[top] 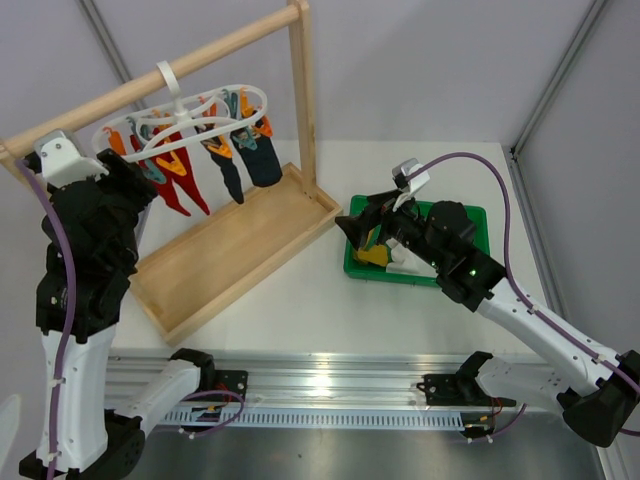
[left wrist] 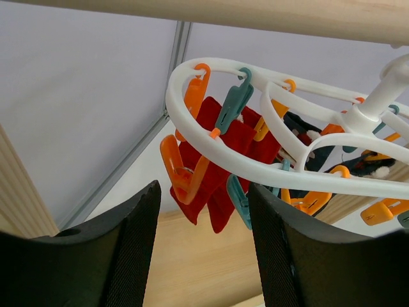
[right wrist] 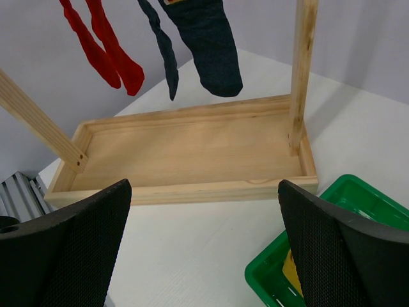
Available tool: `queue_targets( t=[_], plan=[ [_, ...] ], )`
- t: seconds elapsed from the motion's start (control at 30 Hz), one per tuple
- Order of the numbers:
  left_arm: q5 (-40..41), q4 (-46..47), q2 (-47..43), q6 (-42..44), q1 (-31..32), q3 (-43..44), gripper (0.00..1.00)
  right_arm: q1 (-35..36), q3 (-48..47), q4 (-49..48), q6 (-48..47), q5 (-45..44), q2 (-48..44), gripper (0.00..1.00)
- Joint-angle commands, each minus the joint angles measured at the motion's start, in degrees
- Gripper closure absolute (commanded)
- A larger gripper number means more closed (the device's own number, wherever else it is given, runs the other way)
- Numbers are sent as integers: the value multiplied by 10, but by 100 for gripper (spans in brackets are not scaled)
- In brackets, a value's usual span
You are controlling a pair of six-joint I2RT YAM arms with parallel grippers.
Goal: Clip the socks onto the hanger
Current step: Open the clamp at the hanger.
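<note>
The white hanger [top: 195, 108] hangs by its hook from the wooden rack's bar, with orange and teal pegs; it also shows in the left wrist view [left wrist: 220, 64]. Red and navy socks are clipped to it. A mustard sock [top: 372, 254] and a white sock [top: 402, 268] lie in the green bin [top: 470, 215]; the mustard sock's edge shows in the right wrist view [right wrist: 291, 272]. My left gripper [left wrist: 203, 189] is open and empty, just below the hanger's left end near an orange peg [left wrist: 179, 173]. My right gripper [right wrist: 204, 185] is open and empty, above the bin's left edge [right wrist: 339, 192].
The tall wooden rack's tray base [top: 235, 255] lies between the arms, its right post [top: 303, 100] close to the bin. Red socks [top: 180, 180] and navy socks [top: 250, 160] hang over the tray. Grey walls stand behind the rack.
</note>
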State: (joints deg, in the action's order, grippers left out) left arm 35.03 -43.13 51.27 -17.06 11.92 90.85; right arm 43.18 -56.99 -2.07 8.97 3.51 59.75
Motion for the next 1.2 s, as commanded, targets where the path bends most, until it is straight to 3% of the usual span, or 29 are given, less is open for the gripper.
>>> queue_targets(
  t=[0.0, 1.17],
  plan=[
    [16, 38, -3, 18, -2, -2, 40, 1, 5, -30, -4, 3, -8, 1],
    [-42, 53, -28, 78, -29, -23, 45, 0, 14, -43, -9, 51, -22, 1]
  ],
)
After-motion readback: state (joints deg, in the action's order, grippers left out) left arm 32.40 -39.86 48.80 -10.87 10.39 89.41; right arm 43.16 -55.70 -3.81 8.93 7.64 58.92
